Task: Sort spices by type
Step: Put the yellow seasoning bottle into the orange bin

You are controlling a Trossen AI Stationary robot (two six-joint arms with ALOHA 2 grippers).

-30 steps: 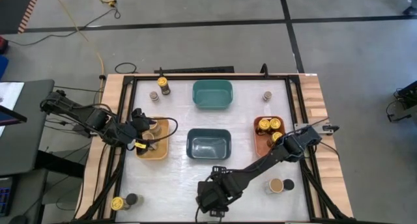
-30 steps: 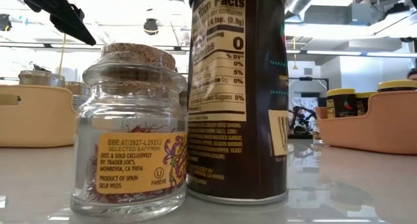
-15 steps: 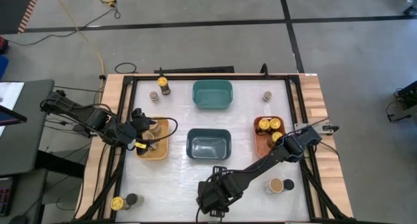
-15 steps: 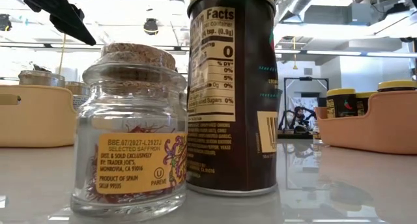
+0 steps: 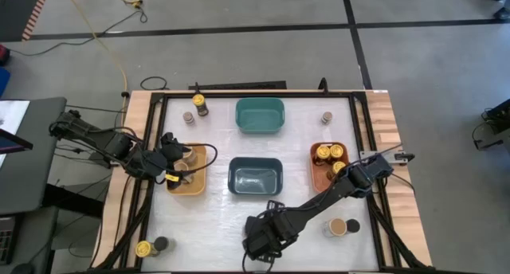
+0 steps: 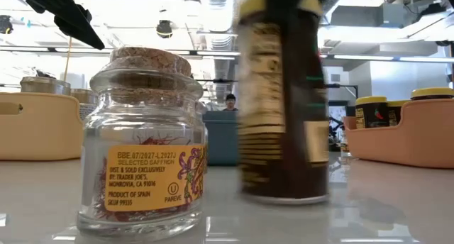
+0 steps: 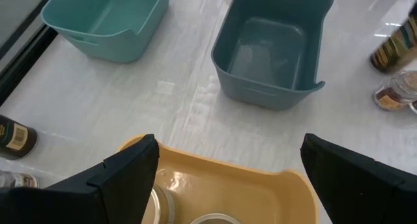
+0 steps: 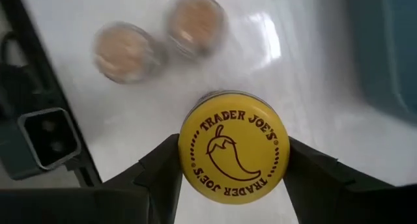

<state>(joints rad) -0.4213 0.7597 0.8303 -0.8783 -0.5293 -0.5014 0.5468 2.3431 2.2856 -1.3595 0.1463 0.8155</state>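
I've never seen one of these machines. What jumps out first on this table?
The right arm's tool is clamped on a yellow-lidded spice jar at the table's near edge, beside a cork-stoppered saffron jar. Four bins lie across the table: the orange bin on the right holds yellow-lidded jars. The left arm's tool hangs open over the yellow bin.

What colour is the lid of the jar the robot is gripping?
Yellow, with a dark chili-pepper logo on the jar's lid, pinched by the right gripper. The right wrist view shows it best.
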